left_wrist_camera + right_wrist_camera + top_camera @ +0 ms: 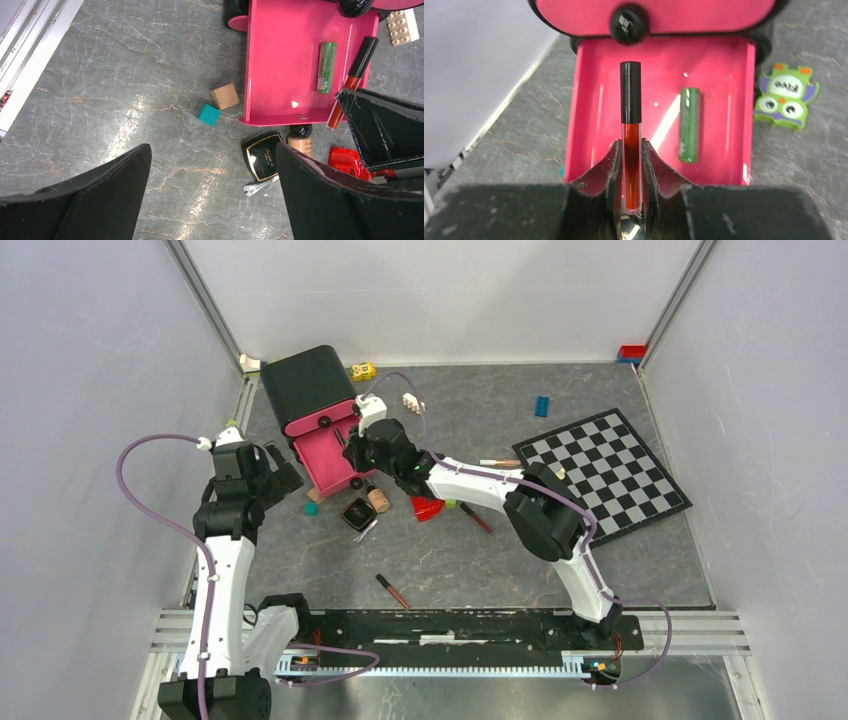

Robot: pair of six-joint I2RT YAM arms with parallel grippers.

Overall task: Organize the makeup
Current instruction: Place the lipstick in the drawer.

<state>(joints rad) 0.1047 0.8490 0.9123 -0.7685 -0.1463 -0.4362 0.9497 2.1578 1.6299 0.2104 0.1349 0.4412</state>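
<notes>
Landmark: the pink tray (594, 115) is lying open, and every place below is given from it.
Lip-gloss tube (631, 135): it is hanging lengthwise over the tray's floor, not yet touching it, with its black cap pointing at the tray's back wall.
Right gripper (631, 148): its jaws are standing nearly closed and pinching the tube's red lower barrel, with the cap end sticking out free.
Left gripper (212, 155): it is hovering beside the tray over bare table, with its fingers spread wide and nothing between them.
Handling: the tube is looking light, stiff and glossy — probably slippery, and round enough to roll once released.
Where to hold: squeezing across the barrel is suiting it, though a grip nearer the middle would likely tip less.
Neighbour: a green tube (689, 125) is lying on the tray's floor, beside the held tube and apart from it.
Waiting: the compact (262, 156) and the beige bottle (300, 141) are sitting just outside the tray's front edge.
</notes>
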